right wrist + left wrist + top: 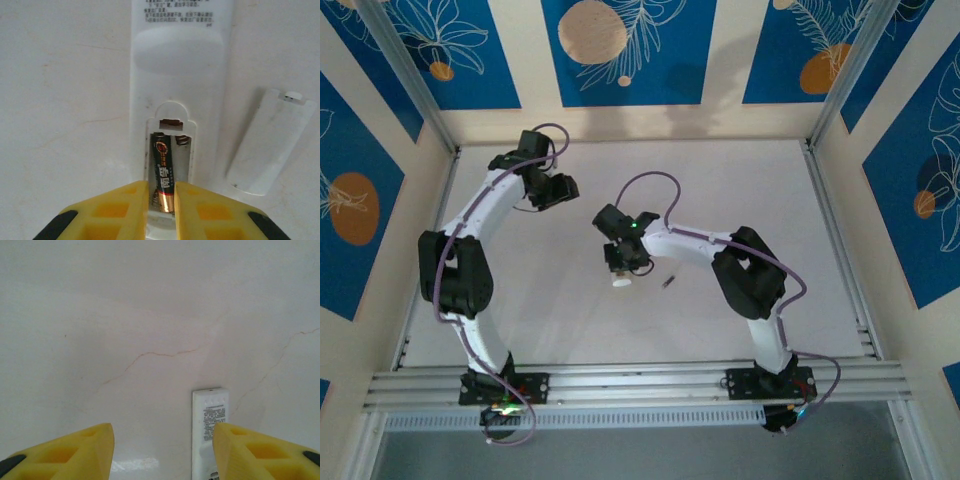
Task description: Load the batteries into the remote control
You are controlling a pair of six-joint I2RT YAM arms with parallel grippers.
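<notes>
The white remote control [180, 65] lies back side up on the table, its battery compartment uncovered. My right gripper [162, 187] is closing on a black and gold battery [162, 160], which stands in the left slot of the compartment; the right slot is bare, with its spring showing. From above, the right gripper [619, 268] is at mid-table, and a second battery [668, 282] lies loose just right of it. My left gripper [163, 432] is open and holds nothing. The remote's labelled end [210, 415] lies just inside its right finger [250, 450], partly hidden by it.
The white battery cover [270, 145] lies on the table right of the remote, slightly slanted. The white tabletop [740, 190] is bounded by an aluminium frame rail [640, 385] at the near edge and by blue and cream patterned walls on the other sides.
</notes>
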